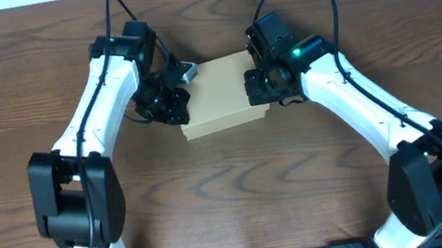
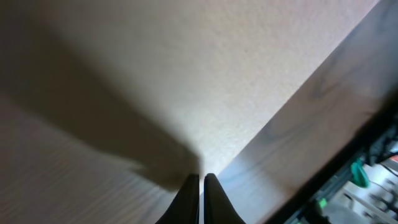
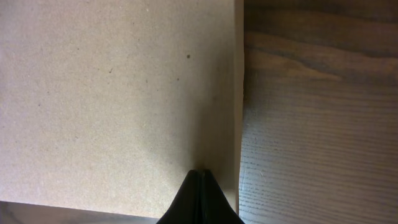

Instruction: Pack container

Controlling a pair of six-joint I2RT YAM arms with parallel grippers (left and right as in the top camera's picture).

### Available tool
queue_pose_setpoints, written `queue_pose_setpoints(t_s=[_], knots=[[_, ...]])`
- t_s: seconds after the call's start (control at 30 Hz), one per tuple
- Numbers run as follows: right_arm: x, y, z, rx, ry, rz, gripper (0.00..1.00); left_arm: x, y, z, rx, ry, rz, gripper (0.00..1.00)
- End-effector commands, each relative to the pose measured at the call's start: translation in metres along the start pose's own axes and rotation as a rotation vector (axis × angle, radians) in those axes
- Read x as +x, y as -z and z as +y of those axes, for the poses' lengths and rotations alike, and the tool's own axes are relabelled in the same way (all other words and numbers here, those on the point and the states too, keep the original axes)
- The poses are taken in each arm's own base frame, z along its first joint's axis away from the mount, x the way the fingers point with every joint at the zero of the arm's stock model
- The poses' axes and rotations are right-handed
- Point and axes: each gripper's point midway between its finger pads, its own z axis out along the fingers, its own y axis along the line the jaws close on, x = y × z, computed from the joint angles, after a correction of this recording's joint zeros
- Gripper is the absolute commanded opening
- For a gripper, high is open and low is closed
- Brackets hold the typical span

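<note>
container point(image 1: 221, 97) lid down, mid-table point(image 1: 382, 18), slightly toward 12 o'clock | overhead: left gripper point(image 2: 200, 182) at its 9 o'clock edge, right gripper point(image 3: 200, 177) at 3 o'clock, fingertips hidden | wrist views: both jaws pressed together, tips on cardboard | left wrist view blurred, shadowed

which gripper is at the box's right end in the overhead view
The right gripper, jaws shut; the left gripper sits at the box's other end.
</note>
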Motion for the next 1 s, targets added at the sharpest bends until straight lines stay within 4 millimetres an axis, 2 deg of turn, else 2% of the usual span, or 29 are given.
queue_pose_setpoints(t_s=[0.0, 0.13, 0.27, 0.3, 0.37, 0.47, 0.57, 0.73, 0.83, 0.97], knots=[[0.026, -0.019, -0.010, 0.040, -0.013, 0.089, 0.01, -0.012, 0.039, 0.000, -0.081, -0.036, -0.117, 0.06], [0.008, 0.006, 0.001, 0.002, -0.007, 0.016, 0.02, -0.016, 0.058, 0.007, -0.106, -0.019, -0.186, 0.06], [-0.023, 0.062, 0.012, -0.030, 0.004, -0.159, 0.02, -0.013, 0.068, 0.025, -0.116, 0.045, -0.214, 0.06], [-0.031, 0.078, 0.009, -0.018, 0.002, -0.214, 0.02, -0.011, 0.070, 0.031, -0.120, 0.066, -0.221, 0.06], [-0.037, 0.098, 0.002, 0.001, -0.010, -0.277, 0.02, -0.010, 0.077, 0.043, -0.127, 0.116, -0.245, 0.06], [-0.038, 0.112, -0.015, 0.024, -0.053, -0.299, 0.02, -0.007, 0.087, 0.064, -0.141, 0.186, -0.283, 0.06], [-0.030, 0.103, -0.039, 0.063, -0.123, -0.242, 0.01, -0.004, 0.095, 0.082, -0.152, 0.251, -0.318, 0.06], [0.001, 0.050, -0.061, 0.090, -0.217, -0.079, 0.02, 0.003, 0.095, 0.103, -0.158, 0.306, -0.343, 0.06], [0.013, 0.019, -0.055, 0.041, -0.226, -0.004, 0.02, 0.004, 0.094, 0.104, -0.158, 0.310, -0.341, 0.06], [0.015, -0.015, -0.037, -0.059, -0.218, 0.043, 0.02, 0.004, 0.094, 0.104, -0.157, 0.313, -0.342, 0.06]])
